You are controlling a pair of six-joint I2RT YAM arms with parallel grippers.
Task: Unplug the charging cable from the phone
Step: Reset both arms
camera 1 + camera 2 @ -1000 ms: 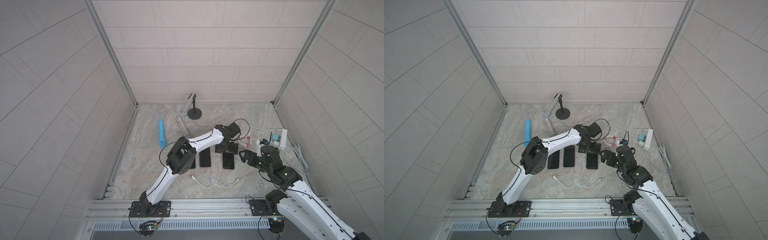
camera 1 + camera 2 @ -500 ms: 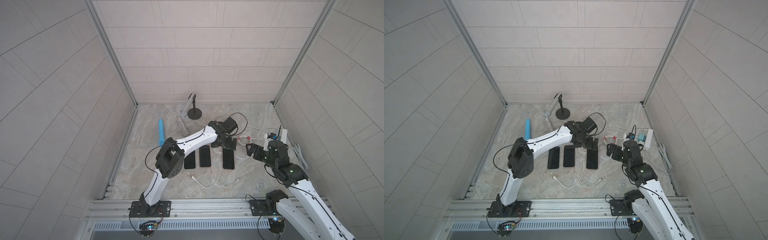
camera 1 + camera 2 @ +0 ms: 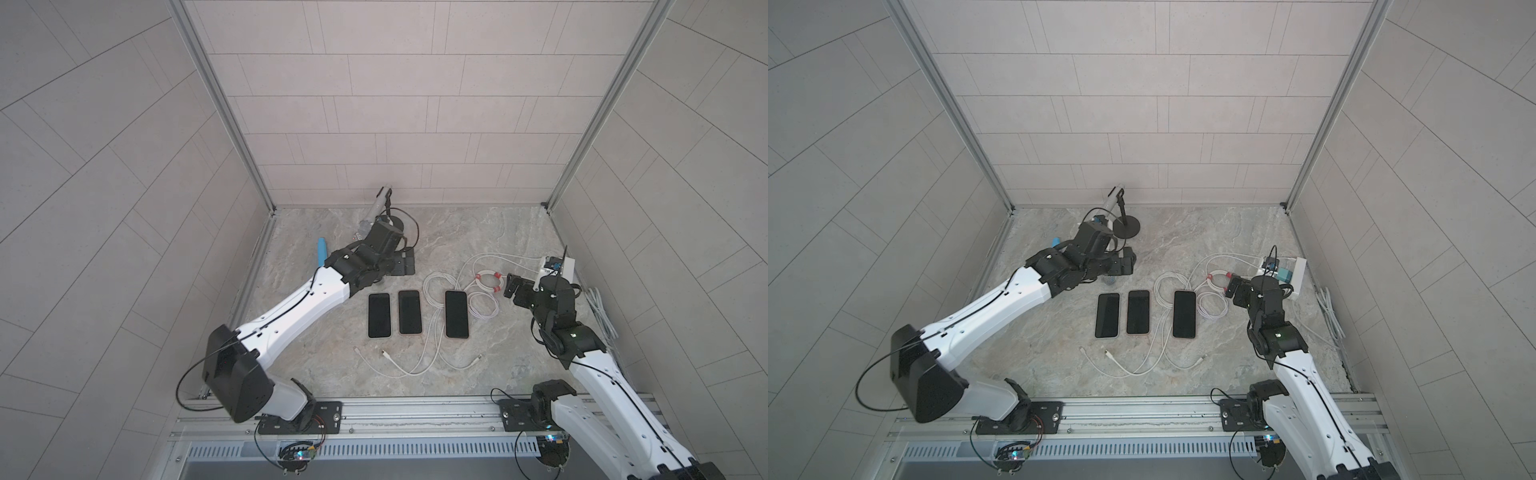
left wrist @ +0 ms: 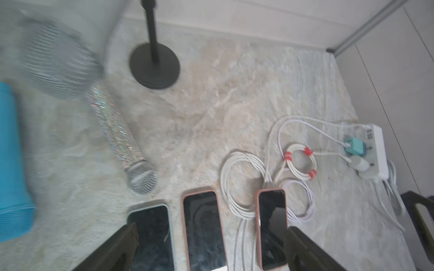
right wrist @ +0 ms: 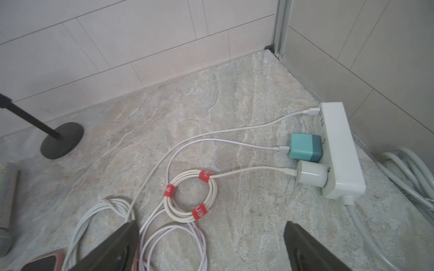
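On marbled tabletop [image 3: 478, 232] inside tiled booth, three phones [image 3: 409, 312] lying flat in a row with all three cable ends [image 3: 385, 354] loose just beside them, unplugging judged complete; left hand [image 3: 409, 266] and right hand [image 3: 512, 286] both wide, empty.

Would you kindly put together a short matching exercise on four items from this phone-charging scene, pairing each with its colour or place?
Things:
1. power strip
2. cable coil with red ties
3. stand base
4. microphone

Descriptions:
A. blue, lying on its side
B. white, against the side wall, chargers plugged in
C. black, round, near the back wall
D. on the floor between the phones and the power strip

Pairs: 1-B, 2-D, 3-C, 4-A
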